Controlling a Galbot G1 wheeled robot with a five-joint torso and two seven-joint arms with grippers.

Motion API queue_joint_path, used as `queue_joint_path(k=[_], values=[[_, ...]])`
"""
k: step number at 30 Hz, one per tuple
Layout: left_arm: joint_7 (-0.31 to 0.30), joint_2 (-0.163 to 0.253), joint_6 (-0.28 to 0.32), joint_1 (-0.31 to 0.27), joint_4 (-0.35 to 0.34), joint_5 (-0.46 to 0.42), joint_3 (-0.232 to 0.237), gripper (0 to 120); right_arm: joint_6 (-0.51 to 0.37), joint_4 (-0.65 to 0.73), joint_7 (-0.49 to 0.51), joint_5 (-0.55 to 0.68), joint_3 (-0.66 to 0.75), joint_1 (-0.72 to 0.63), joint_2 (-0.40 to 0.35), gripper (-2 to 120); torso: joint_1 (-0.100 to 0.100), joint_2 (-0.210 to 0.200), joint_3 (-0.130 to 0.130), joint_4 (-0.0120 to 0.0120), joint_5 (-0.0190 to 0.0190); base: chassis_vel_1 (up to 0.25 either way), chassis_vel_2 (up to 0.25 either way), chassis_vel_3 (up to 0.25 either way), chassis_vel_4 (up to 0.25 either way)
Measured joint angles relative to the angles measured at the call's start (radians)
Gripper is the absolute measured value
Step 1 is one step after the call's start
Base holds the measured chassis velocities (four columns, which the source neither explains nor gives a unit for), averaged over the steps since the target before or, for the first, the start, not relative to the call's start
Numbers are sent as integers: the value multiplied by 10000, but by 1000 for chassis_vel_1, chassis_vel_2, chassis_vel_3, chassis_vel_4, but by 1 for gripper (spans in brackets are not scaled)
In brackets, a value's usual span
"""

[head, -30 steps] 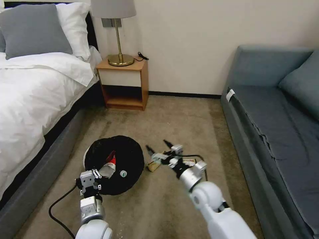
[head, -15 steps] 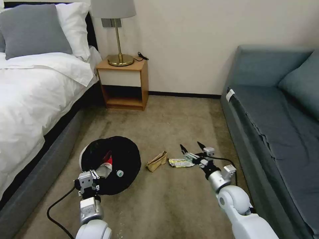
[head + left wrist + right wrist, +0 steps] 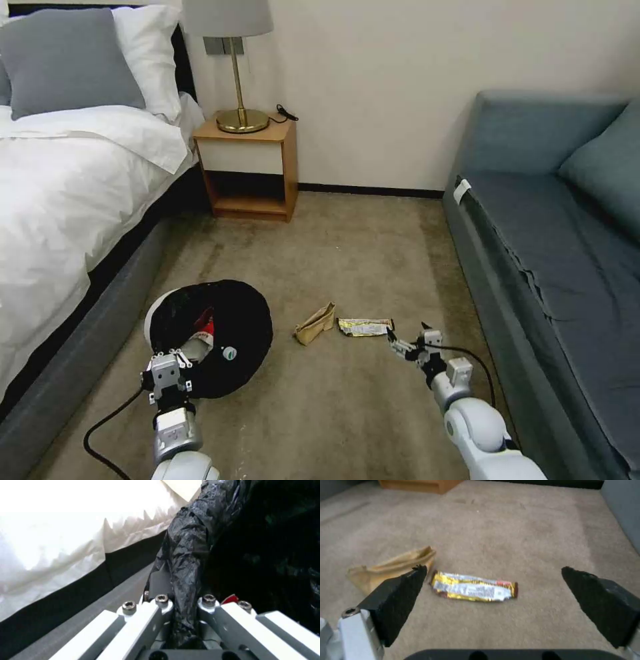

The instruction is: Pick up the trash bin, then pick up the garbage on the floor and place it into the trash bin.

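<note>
the small round white trash bin lined with a crinkly black plastic bag (image 3: 212,337) sits at the lower left of the head view, tilted so its mouth faces the camera, beside the dark base of the white-sheeted bed (image 3: 73,193). the left end effector (image 3: 167,375) is clenched on the near rim of the bin; in the left wrist view its metal fingers (image 3: 160,615) pinch a fold of the black liner (image 3: 186,562) between them. inside the bin lie a red-white crumpled packet (image 3: 208,327) and a small round white disc with a green mark (image 3: 200,347).

on the tan carpet floor (image 3: 347,253), at the lower centre of the head view, a tan crumpled paper bag (image 3: 315,323) lies just beside a flat gold-silver snack wrapper (image 3: 364,327), the bag on the side nearer the bin. the right end effector (image 3: 408,342) hovers at the lower right, near the wrapper's right end, spread wide and holding nothing. in the right wrist view its two black fingertips (image 3: 403,590) stand well apart, with the wrapper (image 3: 474,590) on the carpet between them and the paper bag (image 3: 391,566) partly behind one fingertip.
</note>
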Motion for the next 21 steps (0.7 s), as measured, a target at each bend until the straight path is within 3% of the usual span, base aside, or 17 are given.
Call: queue_joint_path(k=[21], values=[[-23, 700, -137, 134, 16, -51, -190, 2, 163, 609, 343, -622, 660, -358, 336, 100, 0, 0, 0, 0, 1, 0, 0, 0, 0]])
